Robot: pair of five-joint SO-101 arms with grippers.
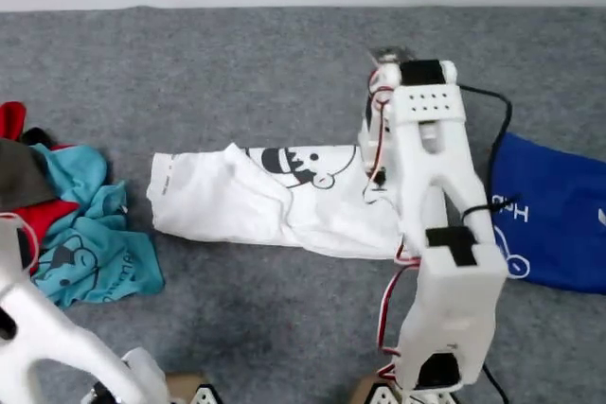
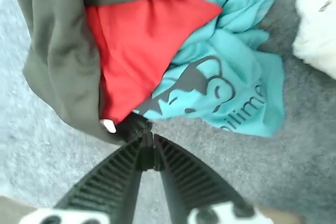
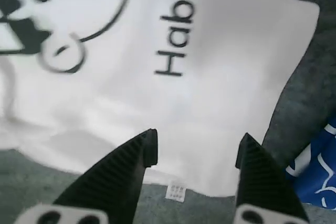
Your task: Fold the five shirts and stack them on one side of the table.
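Note:
A white shirt (image 1: 275,201) with a black drawing lies partly folded across the middle of the grey table. My right arm stretches over its right end, and my right gripper (image 3: 197,148) hangs open above the shirt's hem (image 3: 210,77) and its small label. A blue shirt (image 1: 554,215) lies flat at the right edge. A heap of teal (image 1: 90,234), red and dark olive shirts sits at the left edge. My left gripper (image 2: 152,148) is shut with nothing in it, just off the heap where the red shirt (image 2: 139,51) meets the olive one (image 2: 55,61).
Bare grey carpet-like table surface (image 1: 237,73) runs along the far side and in front of the white shirt. The left arm's white links reach across the near left corner, and cables trail beside the right arm.

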